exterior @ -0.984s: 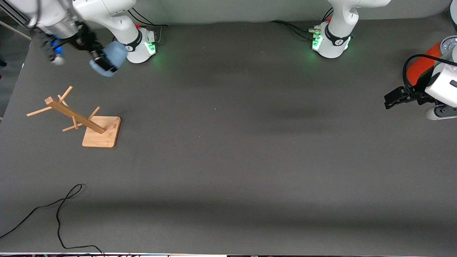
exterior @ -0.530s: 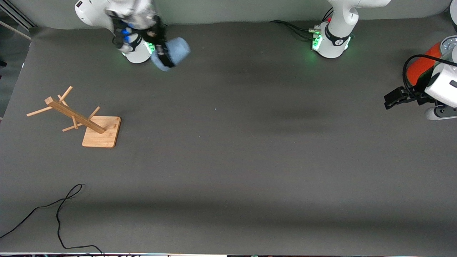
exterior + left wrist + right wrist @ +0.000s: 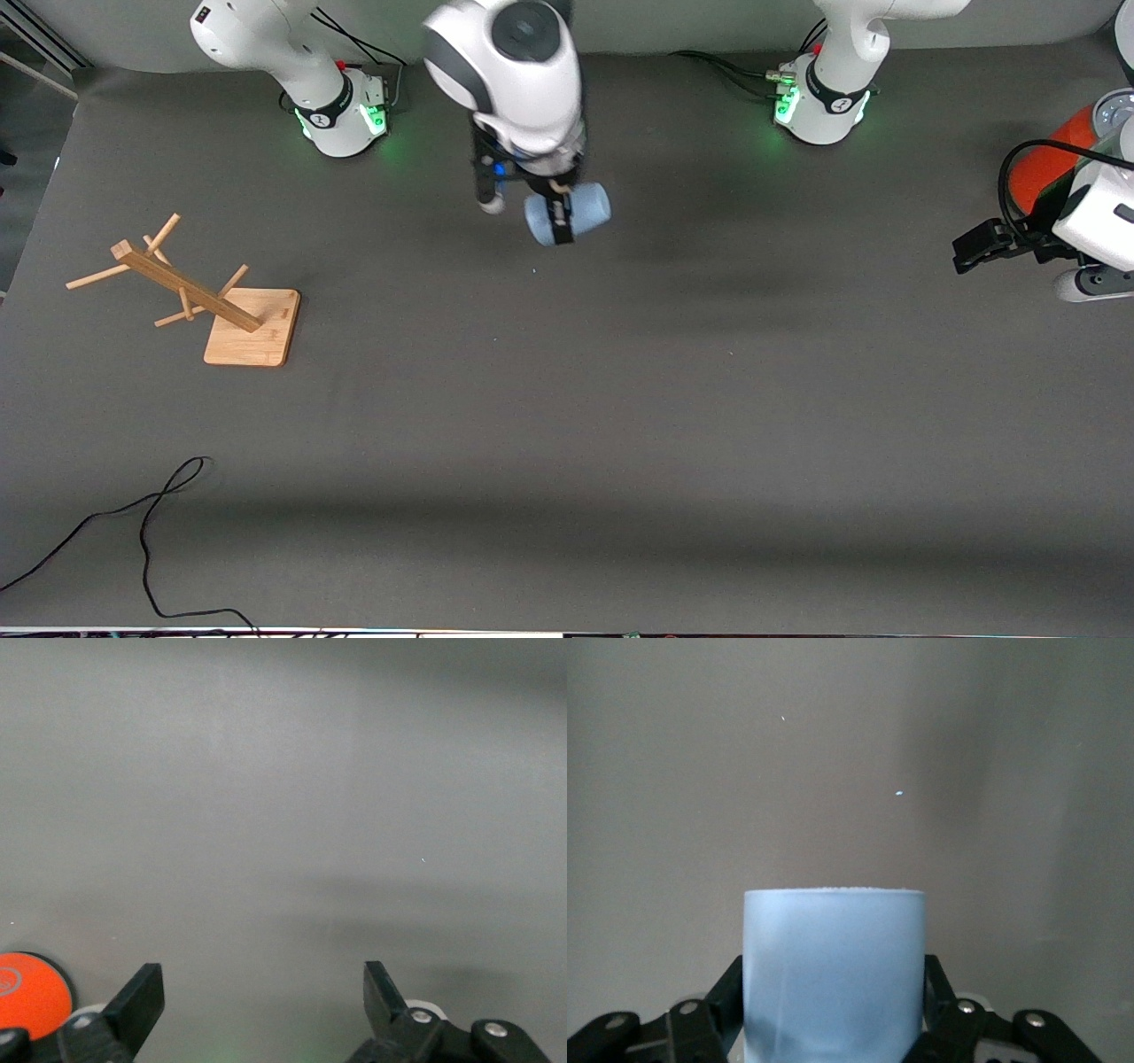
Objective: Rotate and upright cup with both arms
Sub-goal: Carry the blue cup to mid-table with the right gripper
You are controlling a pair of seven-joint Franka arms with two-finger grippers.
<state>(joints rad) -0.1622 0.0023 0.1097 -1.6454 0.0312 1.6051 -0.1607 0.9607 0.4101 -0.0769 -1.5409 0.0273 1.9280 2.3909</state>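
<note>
The pale blue cup [image 3: 571, 213] lies on its side in my right gripper [image 3: 558, 220], held in the air over the middle of the table between the two arm bases. In the right wrist view the cup [image 3: 833, 970] fills the space between the black fingers [image 3: 722, 1001], which are shut on its sides. My left gripper [image 3: 979, 244] waits at the left arm's end of the table, open and empty. In the left wrist view its gripper [image 3: 263, 997] shows two fingertips wide apart over bare table.
A wooden mug tree [image 3: 190, 292] on a square base stands at the right arm's end. An orange cylinder [image 3: 1045, 164] with a grey lid stands beside the left gripper and shows in the left wrist view [image 3: 31, 992]. A black cable [image 3: 151, 532] lies near the front edge.
My right arm has swung with the cup from the right arm's end of the table toward the middle. The left arm has not moved.
</note>
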